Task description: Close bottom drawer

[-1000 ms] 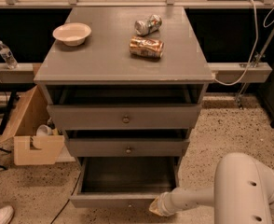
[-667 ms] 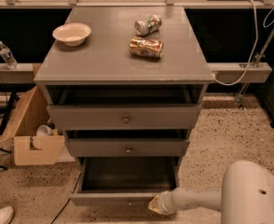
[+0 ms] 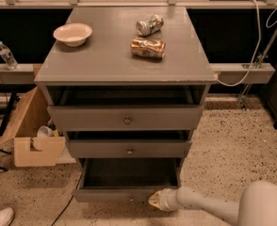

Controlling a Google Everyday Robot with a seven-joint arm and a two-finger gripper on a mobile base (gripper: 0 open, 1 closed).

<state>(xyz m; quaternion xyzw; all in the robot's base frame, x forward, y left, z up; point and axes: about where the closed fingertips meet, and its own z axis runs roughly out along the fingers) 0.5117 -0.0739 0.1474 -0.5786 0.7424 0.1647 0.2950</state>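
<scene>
Bottom drawer (image 3: 125, 177) stands open, end effector (image 3: 158, 199) at its front right corner.
Interior dark; end effector is shut.

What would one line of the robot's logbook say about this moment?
lowest grey wooden drawer: pulled open | gripper: at its front panel, right of centre | closing: not yet done

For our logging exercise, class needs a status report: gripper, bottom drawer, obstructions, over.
Gripper low, at front right of bottom drawer. Drawer pulled out, not yet closed. No obstruction visible inside.
</scene>
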